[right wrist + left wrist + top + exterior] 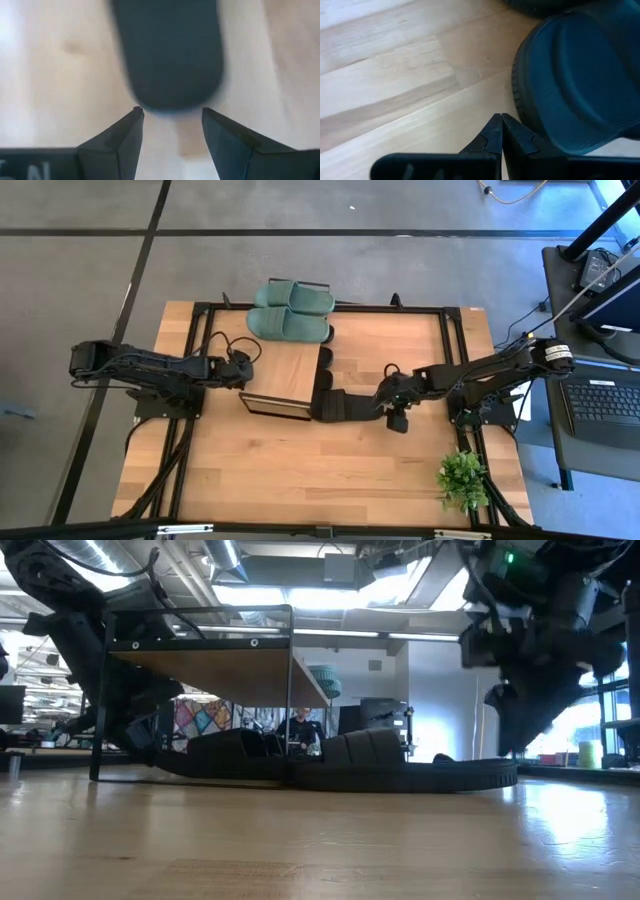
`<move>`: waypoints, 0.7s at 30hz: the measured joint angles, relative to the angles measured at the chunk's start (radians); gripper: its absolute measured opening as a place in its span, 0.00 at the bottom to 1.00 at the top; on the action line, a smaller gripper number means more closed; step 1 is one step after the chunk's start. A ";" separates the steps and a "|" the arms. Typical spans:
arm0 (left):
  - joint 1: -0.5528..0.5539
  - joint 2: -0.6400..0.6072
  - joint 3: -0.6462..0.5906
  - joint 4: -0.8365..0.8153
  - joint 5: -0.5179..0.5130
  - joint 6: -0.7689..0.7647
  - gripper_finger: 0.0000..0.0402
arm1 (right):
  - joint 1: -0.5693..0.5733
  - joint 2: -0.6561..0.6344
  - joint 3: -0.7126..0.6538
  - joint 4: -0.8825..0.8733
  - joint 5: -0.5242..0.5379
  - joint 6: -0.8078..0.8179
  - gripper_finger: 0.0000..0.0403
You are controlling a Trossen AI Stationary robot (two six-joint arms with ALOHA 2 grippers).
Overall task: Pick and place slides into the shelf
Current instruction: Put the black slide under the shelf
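The table (300,470) is pale wood planking on a black frame, standing on a grey concrete floor crossed by dark lines. A small green potted plant (462,478) sits at the table's near right corner, and a laptop (598,408) rests on a side desk to the right. Beyond the table, the low view shows an open workshop with ceiling lights, ducts and a colourful patterned panel; someone sits far back, too small to make out. I can read no writing anywhere.

The shelf (285,375) stands mid-table. Two green slides (291,310) lie on its far end, and black slides (300,762) sit beneath and beside it on the tabletop.

The left gripper (501,131) hovers beside the shelf with its fingers pressed together. The right gripper (172,132) hangs just behind one black slide (345,405), jaws apart and empty.
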 joint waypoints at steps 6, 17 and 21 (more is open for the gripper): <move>0.000 -0.009 0.000 0.005 -0.005 -0.003 0.00 | 0.038 0.013 0.002 0.309 -0.084 -0.126 0.50; 0.000 -0.008 0.000 0.014 -0.013 -0.006 0.00 | 0.064 0.180 0.000 0.616 -0.143 -0.135 0.50; 0.000 -0.008 0.000 0.014 -0.014 -0.006 0.00 | 0.102 0.242 0.000 0.720 -0.143 -0.097 0.50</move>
